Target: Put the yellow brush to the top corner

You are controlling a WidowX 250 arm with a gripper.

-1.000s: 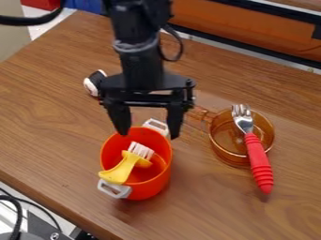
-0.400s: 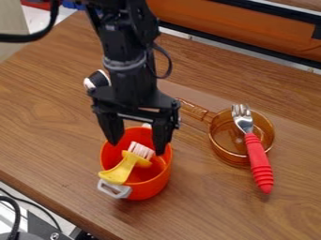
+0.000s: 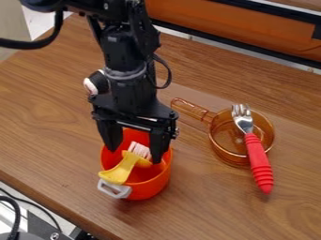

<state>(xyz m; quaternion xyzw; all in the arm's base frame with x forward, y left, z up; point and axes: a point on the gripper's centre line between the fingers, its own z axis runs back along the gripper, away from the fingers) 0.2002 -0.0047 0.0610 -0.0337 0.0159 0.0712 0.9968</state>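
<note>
The yellow brush (image 3: 125, 168) sits in the red-orange pot (image 3: 149, 188), propped at a slant. Its white bristles (image 3: 138, 149) point up and away from the camera, inside the pot, while the handle end rests over the near left part of the rim, just above the pale gray pot handle (image 3: 115, 189).

The black gripper (image 3: 134, 155) hangs down over the pot, with its 2 fingers (image 3: 111, 140) spread wide, the bristles showing between them. Nothing is gripped; whether either finger touches the brush (the right-hand fingertip in the view is very near the bristles), I cannot tell.

To the right of the pot, well apart from it, stands 1 transparent amber saucepan (image 3: 220, 152), its handle (image 3: 190, 109) pointing up and left. A fork (image 3: 261, 165) lies across the pan, metal tines toward the back, its ridged red handle sticking out past the near rim.

A black-and-white object (image 3: 94, 84) is on the wood-grain table (image 3: 47, 136), next to the arm in the view. An orange panel (image 3: 238, 29) runs along the back.
</note>
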